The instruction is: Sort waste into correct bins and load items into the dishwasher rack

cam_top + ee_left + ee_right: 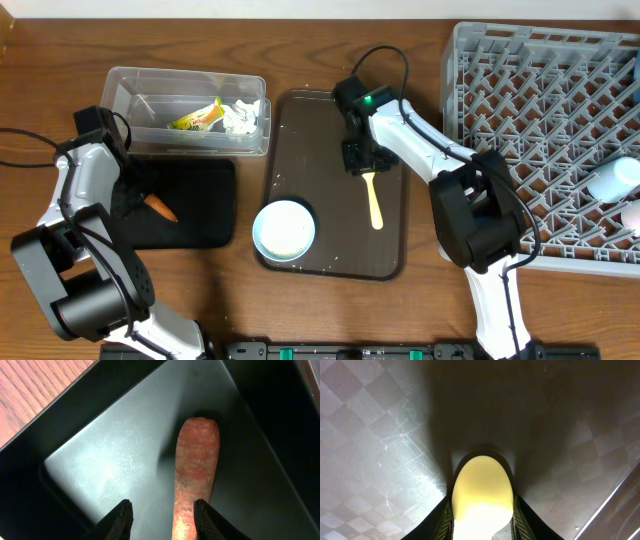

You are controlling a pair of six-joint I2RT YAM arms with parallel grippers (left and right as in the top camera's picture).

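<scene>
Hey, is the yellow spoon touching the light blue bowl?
Apart. The overhead view shows bare brown tray between the spoon and the bowl.

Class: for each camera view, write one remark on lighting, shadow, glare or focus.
Overhead: even light, with the bowl in crisp focus. Left wrist: a dull sheen on the black tray; the carrot stick softens toward the lens. Right wrist: the spoon is blown out at its lower end, ringed by dark shadow.

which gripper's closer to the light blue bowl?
Right. Right gripper is at the pale yellow spoon, just beyond the light blue bowl; left gripper is farther, over the black tray.
</scene>
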